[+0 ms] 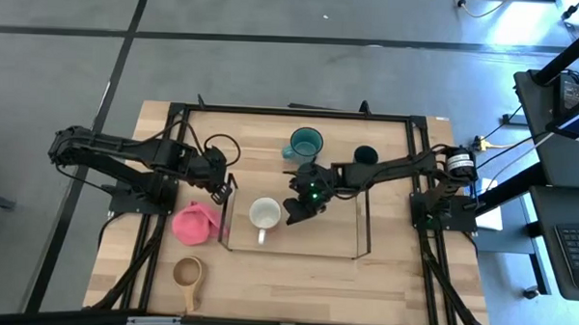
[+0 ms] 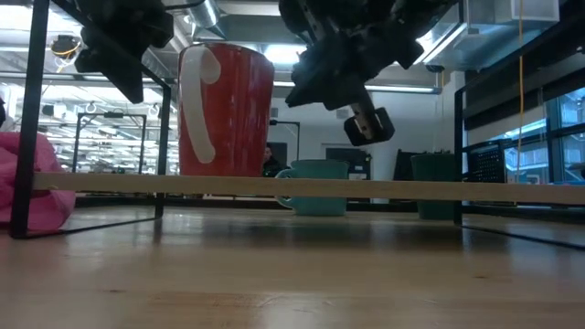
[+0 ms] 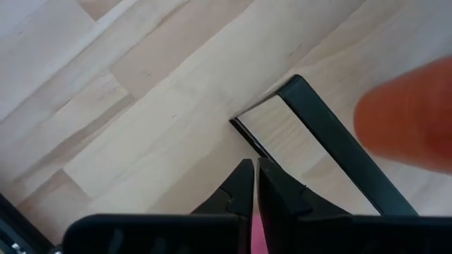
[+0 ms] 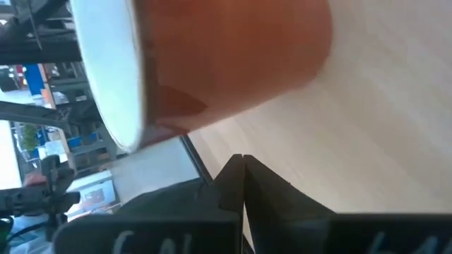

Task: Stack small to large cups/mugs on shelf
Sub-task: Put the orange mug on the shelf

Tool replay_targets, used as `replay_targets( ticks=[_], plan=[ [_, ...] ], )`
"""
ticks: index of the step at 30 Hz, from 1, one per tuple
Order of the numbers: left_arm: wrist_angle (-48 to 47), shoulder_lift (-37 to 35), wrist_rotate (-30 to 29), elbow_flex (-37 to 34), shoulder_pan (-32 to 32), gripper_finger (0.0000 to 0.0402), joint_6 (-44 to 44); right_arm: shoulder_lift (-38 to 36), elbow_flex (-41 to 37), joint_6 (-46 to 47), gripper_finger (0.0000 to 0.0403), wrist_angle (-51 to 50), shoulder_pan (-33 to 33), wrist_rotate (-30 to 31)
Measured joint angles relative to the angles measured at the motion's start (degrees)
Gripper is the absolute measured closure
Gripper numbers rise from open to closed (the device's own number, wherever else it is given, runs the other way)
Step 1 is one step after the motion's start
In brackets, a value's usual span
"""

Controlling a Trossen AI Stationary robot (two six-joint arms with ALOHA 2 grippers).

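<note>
High view: the low rectangular black wire shelf [image 1: 364, 233] sits at the middle of the pale wooden bench [image 1: 392, 282]. The white-rimmed mug with a reddish-brown side [image 1: 263, 216] stands upright on the shelf's left part, handle toward the near edge. The right gripper [image 1: 298, 214] hangs over the shelf just beside that mug, jaws pressed together and holding nothing. The left gripper [image 1: 224, 182] hovers at the shelf's far-left corner, jaws likewise together and empty. The teal ceramic mug [image 1: 306, 143] and the small dark green cup [image 1: 366, 155] stand on the bench beyond the shelf, toward the far edge. The pink lumpy item [image 1: 196, 223] lies just left of the shelf. The tan wooden long-handled cup [image 1: 188, 273] rests near the bench's near-left corner.
</note>
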Motion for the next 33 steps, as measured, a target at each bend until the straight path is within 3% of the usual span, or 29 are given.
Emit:
replay_targets(
  ticks=[18,33],
  plan=[
    [1.2,-7.5,-3.9,0.1,-3.8,0.0388,-3.1,0.0,0.0,0.4,0.0393,6.7,0.0,2.1],
    [1.2,-7.8,-4.7,0.1,-3.8,0.0388,-2.4,0.0,0.0,1.1,0.0393,14.7,0.1,3.2]
  ],
)
